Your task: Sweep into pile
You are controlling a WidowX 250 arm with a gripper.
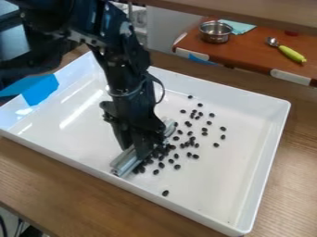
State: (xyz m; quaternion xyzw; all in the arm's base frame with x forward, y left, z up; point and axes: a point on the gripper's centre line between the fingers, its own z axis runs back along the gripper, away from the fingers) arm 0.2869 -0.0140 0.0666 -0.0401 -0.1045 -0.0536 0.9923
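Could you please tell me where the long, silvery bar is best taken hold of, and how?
I'd grip the long, silvery bar at its middle, from above, closing across its narrow width: it is slim, lies low in the white tray, and its ends project either side of the black gripper.

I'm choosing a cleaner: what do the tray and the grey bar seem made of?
Tray: probably smooth plastic, judging by its white, softly glossy walls. Bar: perhaps metal with a satin finish, given its pale streaks; plastic is possible.

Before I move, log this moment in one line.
claw: gripping metal bar | bar: inside white tray | black pieces: some bunched beside bar, others scattered | sweep: unfinished
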